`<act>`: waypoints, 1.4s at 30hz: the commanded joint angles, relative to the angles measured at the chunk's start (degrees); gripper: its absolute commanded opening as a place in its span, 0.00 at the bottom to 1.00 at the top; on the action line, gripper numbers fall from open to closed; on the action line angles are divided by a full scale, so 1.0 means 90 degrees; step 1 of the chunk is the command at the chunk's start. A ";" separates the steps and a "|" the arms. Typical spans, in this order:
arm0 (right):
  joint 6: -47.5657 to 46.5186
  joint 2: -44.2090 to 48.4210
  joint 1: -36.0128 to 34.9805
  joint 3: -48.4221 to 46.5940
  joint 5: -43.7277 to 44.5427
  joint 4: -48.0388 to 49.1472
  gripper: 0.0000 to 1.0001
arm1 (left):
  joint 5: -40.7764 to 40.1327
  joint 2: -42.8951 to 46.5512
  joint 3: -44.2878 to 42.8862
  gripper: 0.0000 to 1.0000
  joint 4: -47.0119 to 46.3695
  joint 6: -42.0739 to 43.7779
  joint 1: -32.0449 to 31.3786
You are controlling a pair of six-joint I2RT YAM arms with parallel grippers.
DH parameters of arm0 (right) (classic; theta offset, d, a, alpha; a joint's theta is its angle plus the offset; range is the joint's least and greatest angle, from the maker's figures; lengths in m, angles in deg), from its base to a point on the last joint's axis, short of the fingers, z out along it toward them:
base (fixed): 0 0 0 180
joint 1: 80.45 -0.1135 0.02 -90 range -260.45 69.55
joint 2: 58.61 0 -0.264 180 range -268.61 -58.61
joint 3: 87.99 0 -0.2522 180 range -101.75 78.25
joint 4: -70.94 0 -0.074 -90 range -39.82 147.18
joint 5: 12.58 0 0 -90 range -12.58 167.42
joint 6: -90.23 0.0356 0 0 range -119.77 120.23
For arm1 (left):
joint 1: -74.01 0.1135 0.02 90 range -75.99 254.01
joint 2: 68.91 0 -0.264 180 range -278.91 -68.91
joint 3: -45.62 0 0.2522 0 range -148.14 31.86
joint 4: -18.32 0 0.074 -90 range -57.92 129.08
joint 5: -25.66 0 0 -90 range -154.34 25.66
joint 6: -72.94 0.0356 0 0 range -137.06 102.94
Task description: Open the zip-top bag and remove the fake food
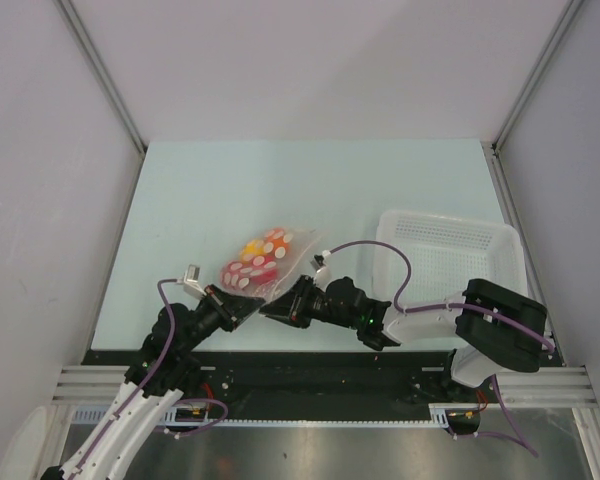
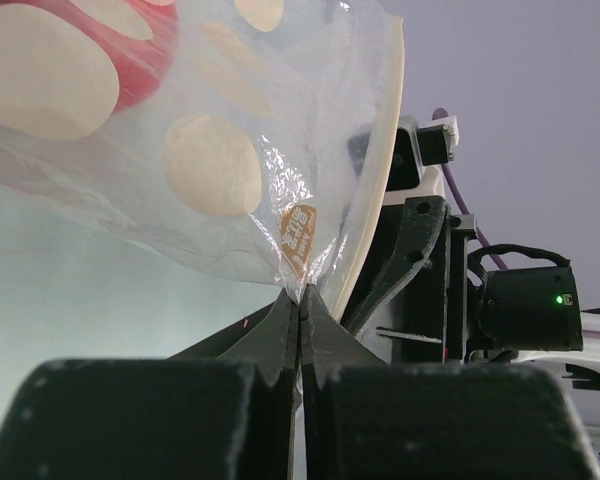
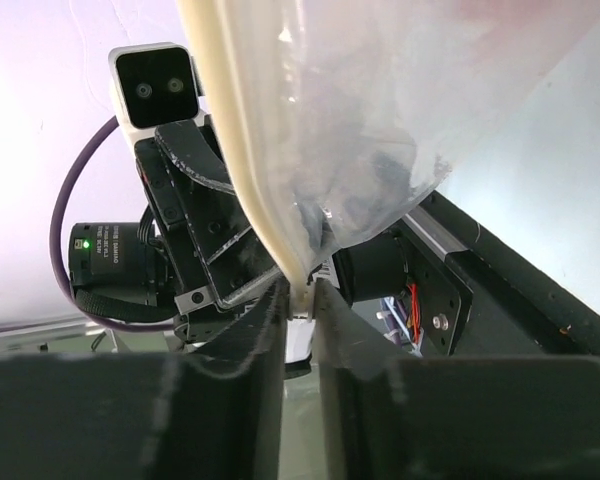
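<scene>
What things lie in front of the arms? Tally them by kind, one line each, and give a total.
zip-top bag: 1
fake food: 2 showing through the bag, one red, one orange-yellow; more may be hidden
white basket: 1
Total: 4

A pale mint-green table (image 1: 230,190) fills the middle of the overhead view, enclosed on three sides by plain white panels: a back wall (image 1: 320,70), a left wall (image 1: 40,200) and a right wall (image 1: 580,200). Slim aluminium posts (image 1: 100,70) run along the corners where the panels meet. A ribbed metal rail (image 1: 320,385) borders the table's near edge, with a brushed steel surface (image 1: 330,450) below it. The light is soft and even.
</scene>
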 commanded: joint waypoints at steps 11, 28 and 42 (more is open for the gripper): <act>-0.0336 0.0491 0.0430 0.0223 0.0239 0.0136 0.00 | 0.0535 0.0484 -0.0179 0.00 -0.0250 0.0196 0.0027; -0.1067 0.1672 0.1718 0.0487 0.0005 -0.1111 0.00 | 0.0331 0.0728 -0.0735 0.00 0.0697 0.0664 0.0018; -0.2347 0.1264 0.4315 -0.0391 -0.1790 -0.2824 0.00 | -0.0109 0.0895 -0.0980 0.00 0.1371 0.0752 0.0027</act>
